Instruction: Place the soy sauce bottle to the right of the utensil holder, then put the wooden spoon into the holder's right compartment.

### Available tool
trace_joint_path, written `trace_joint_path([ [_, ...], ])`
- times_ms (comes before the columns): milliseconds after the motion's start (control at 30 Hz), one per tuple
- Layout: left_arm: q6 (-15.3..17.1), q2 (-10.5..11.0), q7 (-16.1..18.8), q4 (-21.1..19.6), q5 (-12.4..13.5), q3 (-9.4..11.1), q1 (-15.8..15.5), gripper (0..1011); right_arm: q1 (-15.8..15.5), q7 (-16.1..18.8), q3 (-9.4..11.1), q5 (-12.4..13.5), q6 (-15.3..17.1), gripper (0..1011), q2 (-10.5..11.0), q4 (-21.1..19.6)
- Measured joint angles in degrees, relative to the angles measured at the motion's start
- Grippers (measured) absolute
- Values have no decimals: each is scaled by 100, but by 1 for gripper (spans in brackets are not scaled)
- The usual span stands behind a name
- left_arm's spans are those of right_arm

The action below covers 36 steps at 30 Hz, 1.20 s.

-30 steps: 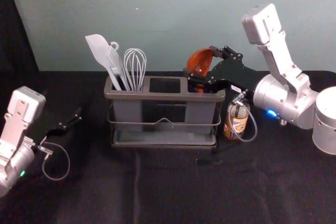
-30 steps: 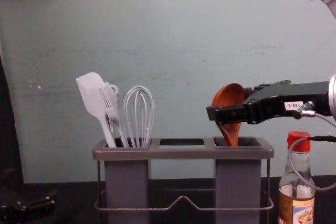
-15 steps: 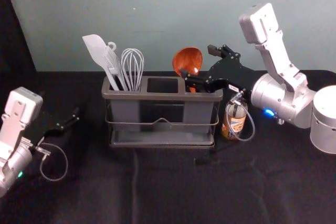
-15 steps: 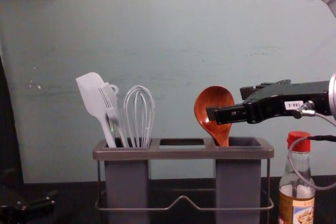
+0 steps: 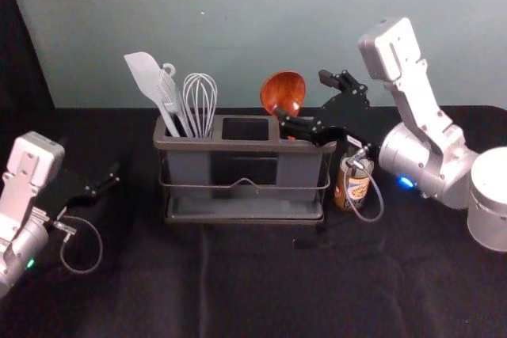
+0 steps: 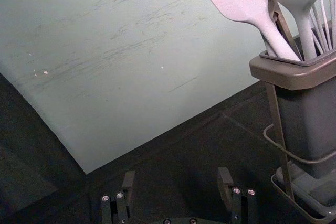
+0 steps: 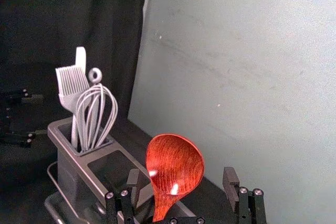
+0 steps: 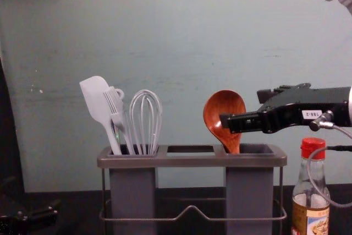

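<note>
The wooden spoon (image 8: pixel 224 108) has tipped toward the holder's middle, and the right gripper (image 7: pixel 182 176) has spread its fingers around its bowl. The utensil holder (image 8: pixel 192 161) looks rigid: smooth grey plastic compartments in a thin wire frame. Just beside its right end stands the soy sauce bottle (image 8: pixel 311 213), glass, probably heavier, slick and breakable, best held around its labelled body. The spoon leans in the right compartment (image 8: pixel 250 191), glossy reddish wood with a rounded bowl, likely light and stiff, easiest pinched at the neck. The left gripper (image 6: pixel 176 177) idles left of the holder, fingers apart.
</note>
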Motion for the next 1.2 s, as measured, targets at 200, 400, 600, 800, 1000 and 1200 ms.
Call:
trace_joint_path([
  [200, 0, 0, 0, 0, 0, 0, 0, 1012, -304, -233, 36, -297, -313, 1002, -17, -274],
  [400, 0, 0, 0, 0, 0, 0, 0, 1011, -477, -342, 81, -489, -489, 1002, -40, -455],
  [600, 0, 0, 0, 0, 0, 0, 0, 1012, -708, -390, 198, -645, -626, 1002, -16, -730],
  [800, 0, 0, 0, 0, 0, 0, 0, 1012, -954, -382, 331, -741, -695, 1002, 37, -1012],
  [1000, 0, 0, 0, 0, 0, 0, 0, 1011, -1252, -388, 455, -815, -749, 1002, 67, -1260],
  [1200, 0, 0, 0, 0, 0, 0, 0, 1011, -1734, -497, 643, -900, -984, 1002, 98, -1500],
])
